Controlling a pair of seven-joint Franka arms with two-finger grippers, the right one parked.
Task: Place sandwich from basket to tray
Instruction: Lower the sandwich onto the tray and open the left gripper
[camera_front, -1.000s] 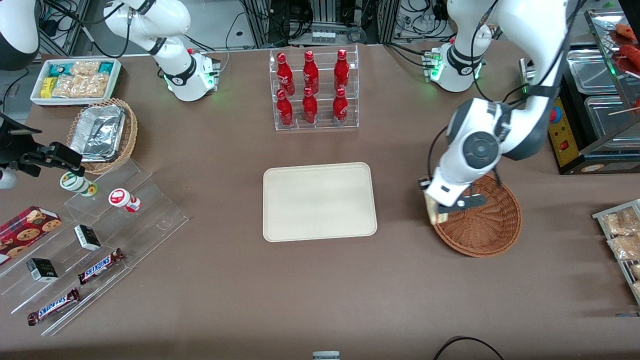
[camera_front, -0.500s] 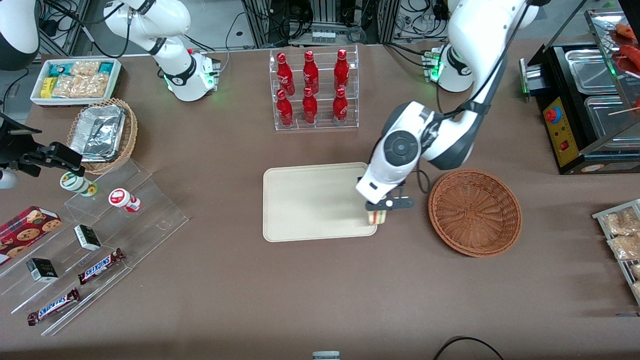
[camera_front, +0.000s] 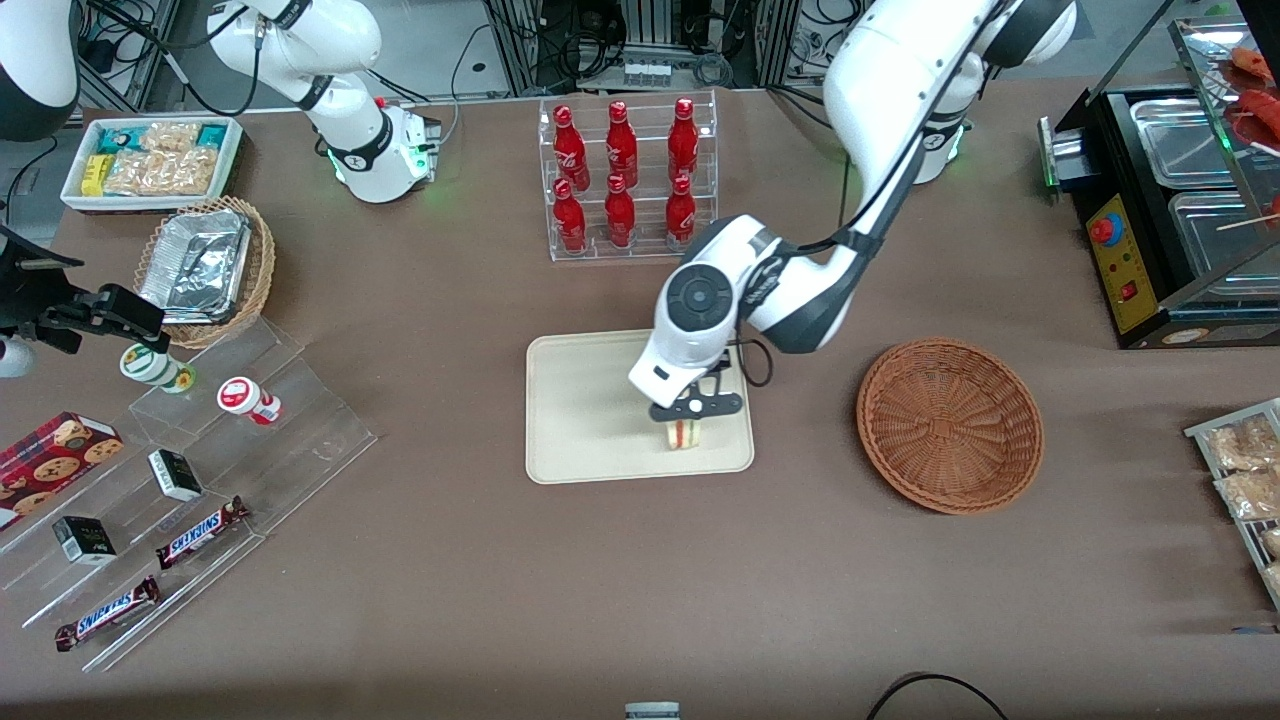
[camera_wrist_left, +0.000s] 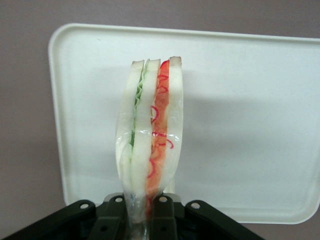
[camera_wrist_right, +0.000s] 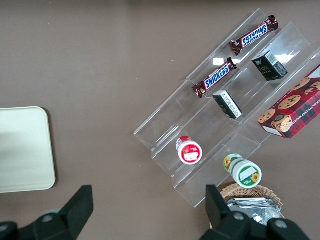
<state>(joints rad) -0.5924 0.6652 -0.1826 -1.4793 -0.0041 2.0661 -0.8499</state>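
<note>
My left gripper (camera_front: 686, 418) hangs over the cream tray (camera_front: 590, 420), near the tray's edge closest to the front camera, shut on the sandwich (camera_front: 683, 434). Through the wrist camera the wrapped sandwich (camera_wrist_left: 150, 135) stands on edge between the black fingers (camera_wrist_left: 163, 220), white bread with green and red-orange layers, and the tray (camera_wrist_left: 250, 110) spreads below it. Whether the sandwich touches the tray I cannot tell. The reddish-brown wicker basket (camera_front: 950, 425) sits beside the tray toward the working arm's end, with nothing in it.
A clear rack of red bottles (camera_front: 625, 180) stands farther from the front camera than the tray. Toward the parked arm's end are a foil-filled wicker basket (camera_front: 205, 265), a white snack box (camera_front: 150, 160) and clear steps with snack bars (camera_front: 200, 530). A black warmer (camera_front: 1180, 220) stands past the basket.
The gripper carried the sandwich from the basket's rim sideways, crossed the tray's edge, and now holds it over the tray. The basket is left empty.
</note>
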